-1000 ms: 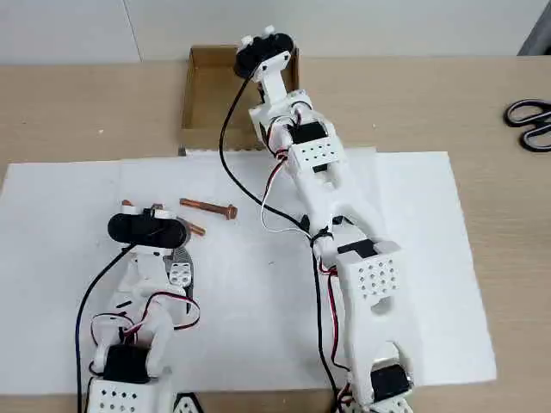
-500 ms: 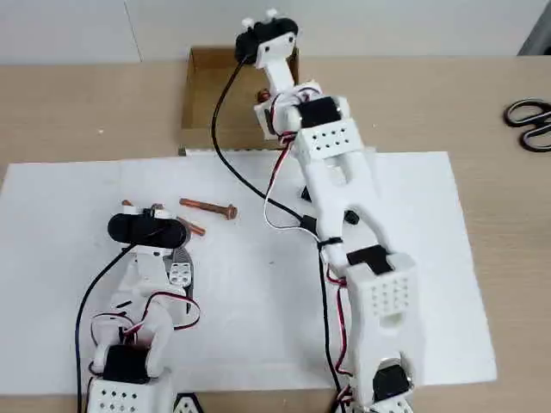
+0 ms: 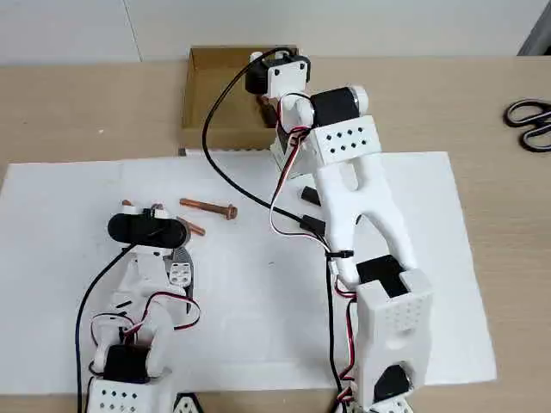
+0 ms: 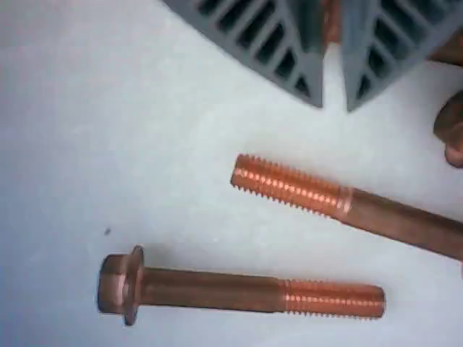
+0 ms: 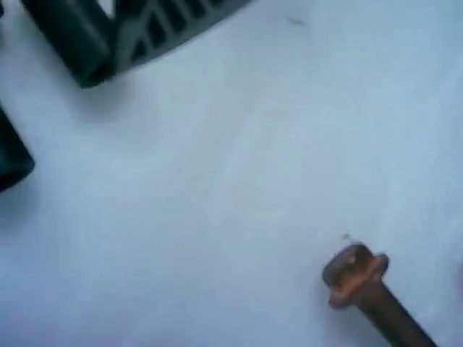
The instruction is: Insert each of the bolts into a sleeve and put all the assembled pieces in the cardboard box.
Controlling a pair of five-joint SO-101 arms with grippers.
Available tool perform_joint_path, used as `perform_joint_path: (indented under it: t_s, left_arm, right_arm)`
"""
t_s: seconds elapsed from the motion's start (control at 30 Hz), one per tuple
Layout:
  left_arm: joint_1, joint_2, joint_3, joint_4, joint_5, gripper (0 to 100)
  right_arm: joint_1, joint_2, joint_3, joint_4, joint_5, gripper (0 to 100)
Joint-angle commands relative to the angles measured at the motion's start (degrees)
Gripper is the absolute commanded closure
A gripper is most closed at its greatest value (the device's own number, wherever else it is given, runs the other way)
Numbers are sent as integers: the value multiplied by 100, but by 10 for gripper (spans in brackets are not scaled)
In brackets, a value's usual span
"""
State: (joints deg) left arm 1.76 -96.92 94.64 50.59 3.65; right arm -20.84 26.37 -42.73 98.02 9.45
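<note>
Bolts (image 4: 239, 298) lie loose near the cardboard box (image 3: 215, 99); my left gripper (image 4: 333, 101) clamps a copper piece (image 4: 330, 22), likely to go into a sleeve, with my right gripper (image 5: 51, 116) spread apart to fetch it.

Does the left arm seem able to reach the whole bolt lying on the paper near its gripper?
Probably yes: the bolt lies uncovered on the paper beside the left gripper, though its jaws seem shut on a copper piece.

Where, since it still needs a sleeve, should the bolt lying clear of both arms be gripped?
Grip the bolt at mid-shank, coming straight down with the jaws across its length. It lies flat on the paper, with bare paper along both long sides. The flanged head would likely slip.
</note>
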Motion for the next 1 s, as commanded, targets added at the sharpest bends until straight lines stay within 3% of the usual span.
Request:
perform_joint_path:
  t_s: [0.0, 0.3, 0.53, 0.97]
  left_arm:
    - [-26, -62, -31, -105, -18, 994]
    - [-26, -62, -31, -97, -18, 994]
    - [-26, -62, -31, -97, -18, 994]
    - [-26, -62, -31, -97, -18, 994]
  right_arm:
    - [-119, -400, -158, 92, 774, 815]
    - [-198, -840, 1389, 101, 2277, 815]
    - [-242, -1578, 2831, 75, 2760, 816]
    - [-207, -1745, 3560, -347, 3147, 816]
